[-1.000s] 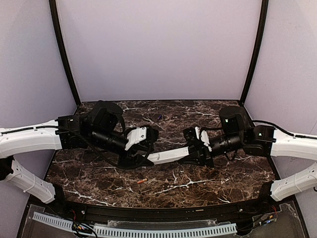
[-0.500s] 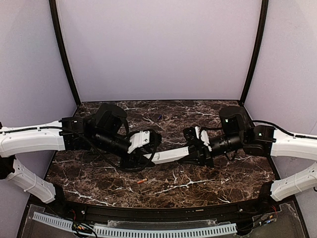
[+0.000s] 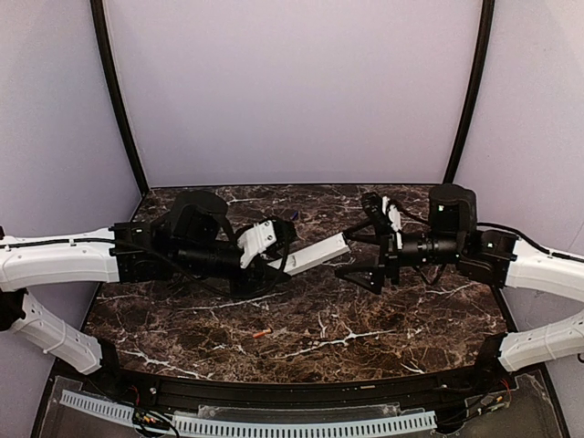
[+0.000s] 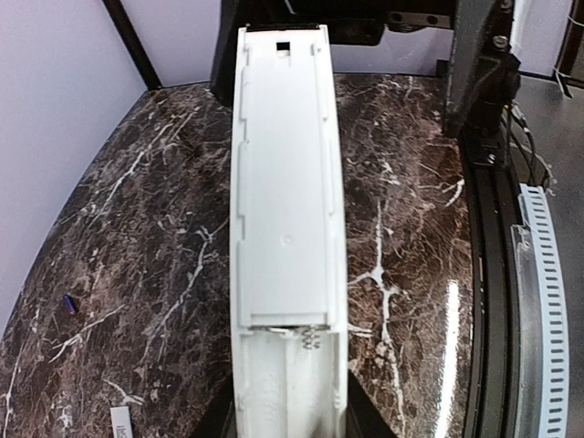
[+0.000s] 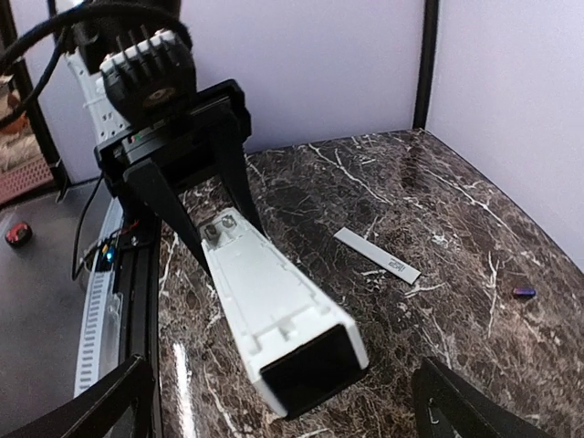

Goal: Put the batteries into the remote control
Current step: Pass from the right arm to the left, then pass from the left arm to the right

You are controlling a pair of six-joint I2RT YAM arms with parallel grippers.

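Note:
The white remote control (image 3: 310,255) hangs above the marble table, with my left gripper (image 3: 278,258) shut on its near end. In the left wrist view the remote control (image 4: 287,210) runs away from the camera, its battery bay open and a bare spring (image 4: 310,338) showing. My right gripper (image 3: 361,248) stands open just off the remote's far end, touching nothing. In the right wrist view that black end face (image 5: 310,370) points at the camera, between the spread fingers (image 5: 461,406). One orange-red battery (image 3: 262,333) lies on the table in front of the arms.
A thin white cover strip (image 5: 376,255) lies flat on the marble beside the remote. A small purple object (image 5: 523,292) rests farther back near the wall, the same purple object (image 3: 294,215) showing from above. Purple walls close in the back and both sides.
My right gripper opened, let go of the remote and drew back to the right. The left gripper keeps its hold and has swung the remote's free end up and toward the back.

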